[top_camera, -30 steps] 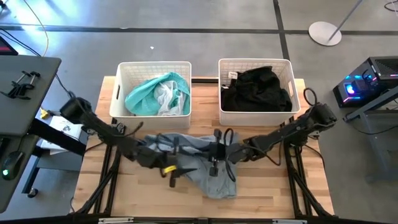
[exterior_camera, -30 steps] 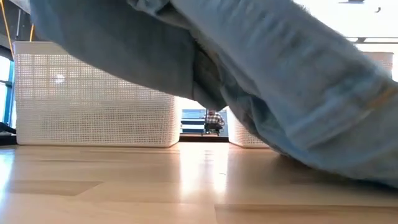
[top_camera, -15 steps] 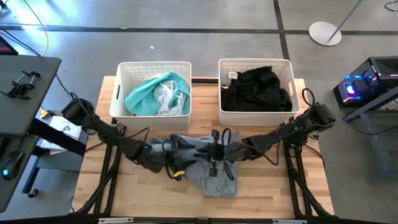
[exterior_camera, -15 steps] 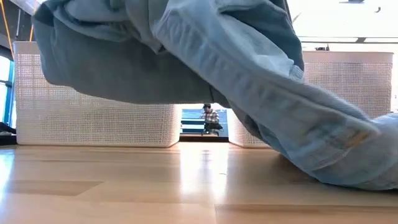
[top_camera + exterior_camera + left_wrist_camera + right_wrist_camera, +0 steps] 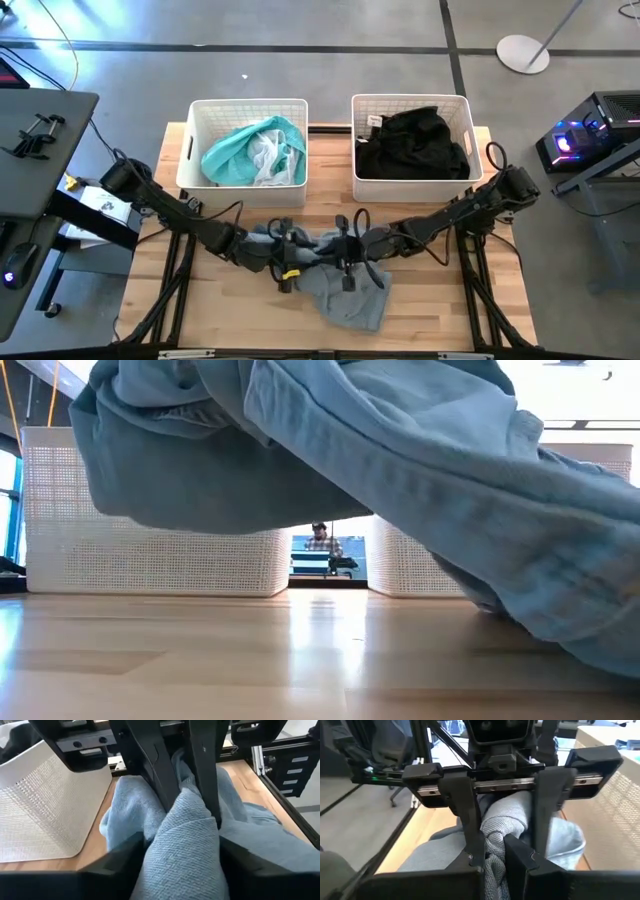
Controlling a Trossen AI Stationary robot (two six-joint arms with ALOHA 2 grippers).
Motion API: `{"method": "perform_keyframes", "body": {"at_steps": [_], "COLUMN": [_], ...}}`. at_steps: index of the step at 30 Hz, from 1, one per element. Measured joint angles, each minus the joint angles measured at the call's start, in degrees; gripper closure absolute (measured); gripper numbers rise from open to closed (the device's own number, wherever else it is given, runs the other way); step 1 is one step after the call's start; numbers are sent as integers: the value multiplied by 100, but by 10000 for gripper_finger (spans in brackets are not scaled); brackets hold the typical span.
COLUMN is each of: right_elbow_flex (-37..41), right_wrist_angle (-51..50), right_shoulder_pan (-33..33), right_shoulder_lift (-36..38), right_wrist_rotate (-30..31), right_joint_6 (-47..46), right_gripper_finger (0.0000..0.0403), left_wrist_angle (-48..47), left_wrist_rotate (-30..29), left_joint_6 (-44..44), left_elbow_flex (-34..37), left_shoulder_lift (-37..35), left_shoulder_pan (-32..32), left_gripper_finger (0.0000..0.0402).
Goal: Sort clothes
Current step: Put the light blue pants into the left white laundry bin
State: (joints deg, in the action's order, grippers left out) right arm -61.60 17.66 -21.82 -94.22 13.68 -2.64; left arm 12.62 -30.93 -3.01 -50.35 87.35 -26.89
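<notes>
The wooden table [image 5: 200, 310] carries 2 white slatted baskets along its 12 o'clock edge. The left basket [image 5: 200, 150] holds a teal green garment [image 5: 235, 150] with a white garment [image 5: 266, 155] beside it; the right basket [image 5: 460, 115] holds a black garment [image 5: 415, 145].

At the table's centre, toward 6 o'clock from the gap between the baskets, lies the light blue-grey denim garment [image 5: 340, 295], bunched up and partly lifted, its loose end trailing on the wood toward 5 o'clock. In the low view the denim [image 5: 400, 470] hangs above the tabletop.

The left gripper [image 5: 283, 250] comes in from 9 o'clock and holds its fingers half open around a fold of denim. The right gripper [image 5: 345, 248] reaches in from 3 o'clock, just beside the left one, its fingers [image 5: 470, 835] clamped narrow on a denim fold.
</notes>
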Motion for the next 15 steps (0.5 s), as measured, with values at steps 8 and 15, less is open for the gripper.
{"method": "perform_keyframes", "body": {"at_steps": [8,15], "right_elbow_flex": [0,-31], "right_wrist_angle": [351,1246], "right_shoulder_pan": [26,7], "right_shoulder_lift": [-1,271], "right_wrist_rotate": [205,-1023], "right_joint_6": [-185,39], "right_gripper_finger": [344,234], "left_wrist_angle": [62,-213], "left_wrist_rotate": [7,-121], "left_joint_6": [24,-119], "left_elbow_flex": [2,-125], "left_shoulder_lift": [-22,-40], "left_shoulder_pan": [-89,-413], "left_gripper_finger": [366,366]}}
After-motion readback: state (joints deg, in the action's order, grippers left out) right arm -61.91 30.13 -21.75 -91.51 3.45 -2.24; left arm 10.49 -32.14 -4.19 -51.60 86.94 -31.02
